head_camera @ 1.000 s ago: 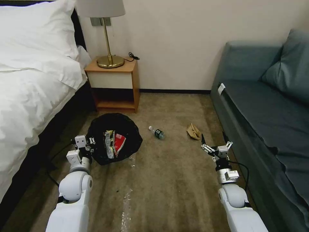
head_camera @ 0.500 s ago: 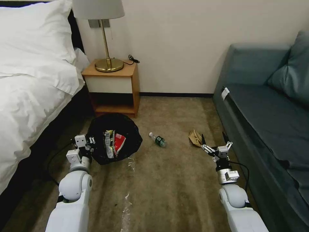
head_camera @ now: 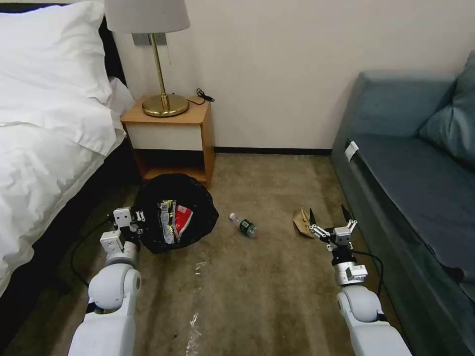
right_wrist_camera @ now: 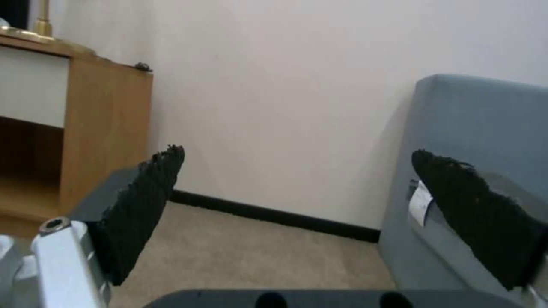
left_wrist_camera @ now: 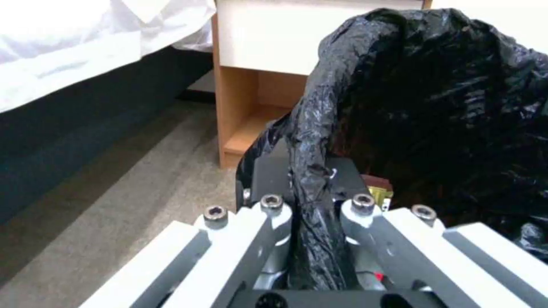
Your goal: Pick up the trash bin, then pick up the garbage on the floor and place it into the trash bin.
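Observation:
The trash bin (head_camera: 198, 205), wrapped in a crinkled black bag, hangs tilted low over the carpet at my left. My left gripper (head_camera: 138, 223) is shut on its bag-covered rim (left_wrist_camera: 311, 184). Inside the trash bin lie two pieces of garbage, a red-and-white wrapper (head_camera: 184, 216) and a dark-and-yellow wrapper (head_camera: 167, 221). A small clear bottle (head_camera: 242, 225) lies on the carpet right of the bin. Crumpled brown paper (head_camera: 301, 221) lies farther right, just beside my right gripper (head_camera: 327, 214). That gripper (right_wrist_camera: 297, 201) is open with nothing between its black pads (right_wrist_camera: 143, 214).
A wooden nightstand (head_camera: 170, 136) with a brass lamp (head_camera: 163, 101) stands behind the bin. The bed (head_camera: 44, 143) runs along the left. A blue-grey sofa (head_camera: 410, 178) runs along the right, close to my right arm. Clear plastic scraps (head_camera: 198, 268) lie on the carpet.
The whole picture has shifted, so the camera has moved. The bottle and the brown paper now sit nearer my grippers. Both arms keep their pose and the bin stays held.

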Motion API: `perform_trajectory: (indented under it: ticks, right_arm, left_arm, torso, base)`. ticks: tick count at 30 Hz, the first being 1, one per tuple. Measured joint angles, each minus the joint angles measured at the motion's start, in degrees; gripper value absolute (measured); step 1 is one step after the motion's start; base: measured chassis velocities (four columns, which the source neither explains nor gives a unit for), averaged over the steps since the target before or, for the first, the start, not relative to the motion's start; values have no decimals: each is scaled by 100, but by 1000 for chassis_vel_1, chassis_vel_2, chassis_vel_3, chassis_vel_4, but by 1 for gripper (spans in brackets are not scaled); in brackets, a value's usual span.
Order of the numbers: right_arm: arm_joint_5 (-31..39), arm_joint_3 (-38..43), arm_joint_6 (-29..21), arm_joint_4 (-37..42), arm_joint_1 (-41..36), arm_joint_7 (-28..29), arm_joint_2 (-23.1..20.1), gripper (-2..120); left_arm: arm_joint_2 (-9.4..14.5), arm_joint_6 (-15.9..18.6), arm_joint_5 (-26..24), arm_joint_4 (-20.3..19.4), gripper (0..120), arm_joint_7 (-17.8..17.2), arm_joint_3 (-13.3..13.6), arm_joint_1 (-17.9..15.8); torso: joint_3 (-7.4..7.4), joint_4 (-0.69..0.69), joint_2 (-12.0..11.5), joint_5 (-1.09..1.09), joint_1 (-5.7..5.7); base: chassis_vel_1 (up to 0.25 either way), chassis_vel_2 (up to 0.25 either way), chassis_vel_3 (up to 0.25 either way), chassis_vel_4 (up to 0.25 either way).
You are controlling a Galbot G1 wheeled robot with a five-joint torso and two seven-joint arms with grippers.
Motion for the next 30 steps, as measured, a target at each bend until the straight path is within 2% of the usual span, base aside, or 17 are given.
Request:
perform_trajectory:
  ticks: [11, 17, 30]
  right_arm:
    - [-12, -11, 65, -27, 3, -40, -13, 99]
    - [-82, -93, 338, -99, 79, -87, -36, 99]
    - [-182, -346, 307, -75, 302, 32, -209, 100]
  left_arm:
    - [-18, 0, 2, -46, 5, -2, -19, 49]
    - [-27, 0, 9, -76, 5, -1, -17, 73]
    - [-35, 4, 33, -215, 5, -8, -54, 195]
  torso:
    - [0, 1, 0, 0, 0]
    - [0, 0, 0, 1, 0]
    - [-1, 0, 0, 0, -1]
  base:
    - [-105, 116, 108, -120]
    - [-113, 105, 115, -111]
    - [-8, 12, 9, -6]
